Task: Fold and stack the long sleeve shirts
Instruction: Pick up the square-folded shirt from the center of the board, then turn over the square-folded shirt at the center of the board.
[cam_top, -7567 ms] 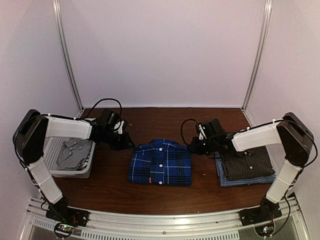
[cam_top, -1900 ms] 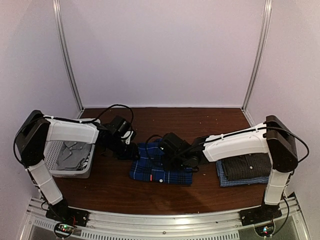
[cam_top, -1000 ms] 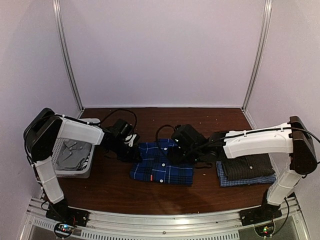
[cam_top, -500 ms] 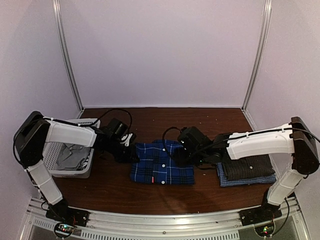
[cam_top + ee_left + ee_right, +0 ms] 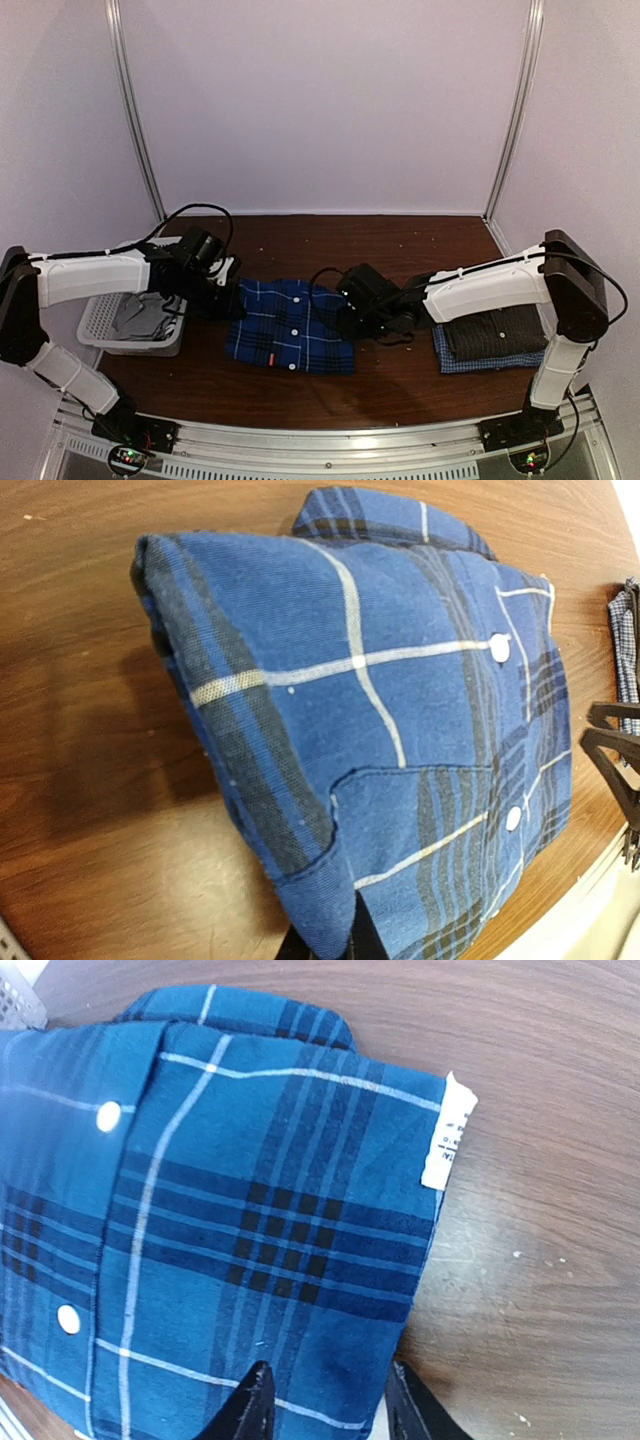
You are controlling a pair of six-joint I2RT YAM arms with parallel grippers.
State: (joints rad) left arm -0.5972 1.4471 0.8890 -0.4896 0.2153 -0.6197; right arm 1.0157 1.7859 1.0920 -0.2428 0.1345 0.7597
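Plaid shirt (image 5: 290,338) pinched at one edge by left pincer (image 5: 333,942); right pincer (image 5: 328,1396) apart over opposite edge.

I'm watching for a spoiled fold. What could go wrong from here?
1. The left hand is shut on only the left edge of the blue plaid shirt; lifted from there, the folded layers may sag open.
2. The right hand straddles the right edge, grip unclear; that side might slip.
3. The shirt lies askew, so it may land crooked on the dark grey shirt.
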